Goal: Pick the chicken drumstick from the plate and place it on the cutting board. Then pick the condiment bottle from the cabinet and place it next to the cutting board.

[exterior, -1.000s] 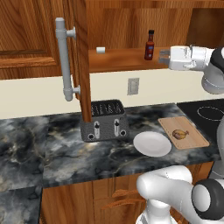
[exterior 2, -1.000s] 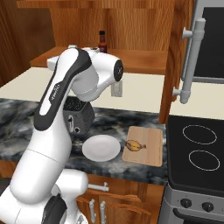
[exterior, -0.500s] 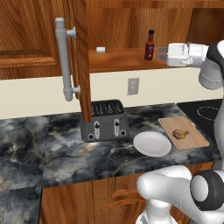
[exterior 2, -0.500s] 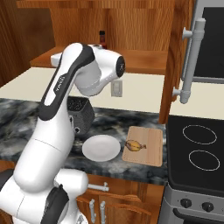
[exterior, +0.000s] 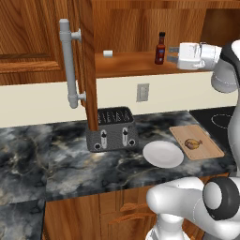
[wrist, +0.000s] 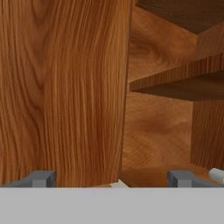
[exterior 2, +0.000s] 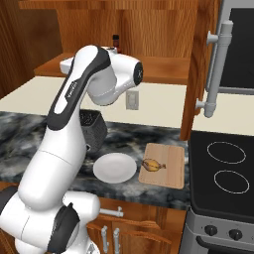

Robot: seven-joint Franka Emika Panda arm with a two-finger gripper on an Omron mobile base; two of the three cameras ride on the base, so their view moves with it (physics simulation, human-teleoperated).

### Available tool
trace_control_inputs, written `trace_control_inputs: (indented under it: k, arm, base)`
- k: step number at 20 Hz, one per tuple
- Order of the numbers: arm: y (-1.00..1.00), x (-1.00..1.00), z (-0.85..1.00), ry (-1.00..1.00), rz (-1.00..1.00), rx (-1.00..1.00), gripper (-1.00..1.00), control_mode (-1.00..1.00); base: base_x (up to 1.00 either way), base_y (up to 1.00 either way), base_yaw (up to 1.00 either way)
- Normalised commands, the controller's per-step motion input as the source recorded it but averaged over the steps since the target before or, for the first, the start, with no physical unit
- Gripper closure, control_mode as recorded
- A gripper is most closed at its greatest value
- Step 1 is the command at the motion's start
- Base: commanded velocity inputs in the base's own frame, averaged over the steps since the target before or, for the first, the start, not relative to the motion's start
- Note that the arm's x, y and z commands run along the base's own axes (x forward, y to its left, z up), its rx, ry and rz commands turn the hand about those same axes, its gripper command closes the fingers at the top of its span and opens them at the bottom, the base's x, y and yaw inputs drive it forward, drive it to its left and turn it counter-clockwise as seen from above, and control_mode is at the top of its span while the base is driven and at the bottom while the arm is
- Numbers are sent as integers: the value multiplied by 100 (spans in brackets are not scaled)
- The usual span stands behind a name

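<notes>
The small golden-brown chicken drumstick (exterior: 192,143) is lying on the thin light-brown wooden cutting board (exterior: 207,150), just beside the round white plate (exterior: 162,153) on the dark marbled countertop (exterior: 56,154). The small dark-red condiment bottle with a black cap (exterior: 160,48) is standing upright on the shelf of the brown wood cabinet (exterior: 131,63). The white arm's two-finger gripper (exterior: 172,54) is hovering just beside it with its fingers spread wide, gripping nothing.

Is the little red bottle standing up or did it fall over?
Standing up. The condiment bottle sits upright on the cabinet shelf, black cap on top, with the open gripper beside it, not gripping it.
</notes>
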Motion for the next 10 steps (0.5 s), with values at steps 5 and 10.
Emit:
trace_control_inputs:
  k: [5, 10]
  arm:
    - [-5, 0, 0, -4, 0, 0, -100, -100]
    - [-10, 0, 0, -1, 0, 0, -100, -100]
  base:
    - [0, 0, 0]
    - [0, 0, 0]
